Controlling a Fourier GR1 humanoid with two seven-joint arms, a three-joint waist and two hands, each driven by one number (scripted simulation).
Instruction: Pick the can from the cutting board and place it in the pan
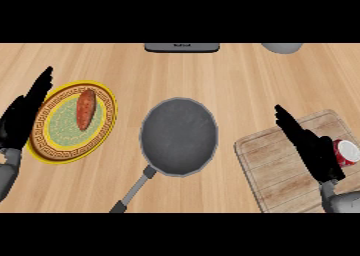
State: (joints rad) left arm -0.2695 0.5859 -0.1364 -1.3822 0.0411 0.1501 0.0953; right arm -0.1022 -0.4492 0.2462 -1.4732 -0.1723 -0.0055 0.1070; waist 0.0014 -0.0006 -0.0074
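Red can (347, 152) sat on the board (275, 150) at the right, its left side hidden behind the right hand (319, 152), fingers straight, holding nothing. The grey pan (179, 135) stood apart, mid-counter. The left hand (13, 125) rested open, overlapping the plate (109, 107). A dark slab (181, 47) and a pale round thing (282, 47) were cut off at the top.

Your left hand (22, 120) is at the left edge, fingers straight and together, tips pointing far and slightly right. Your left forearm (1, 180) comes in at the near left. Your right hand (310, 146) is flat and open, fingers angled far-left. Your right forearm (347, 201) is at the near right.
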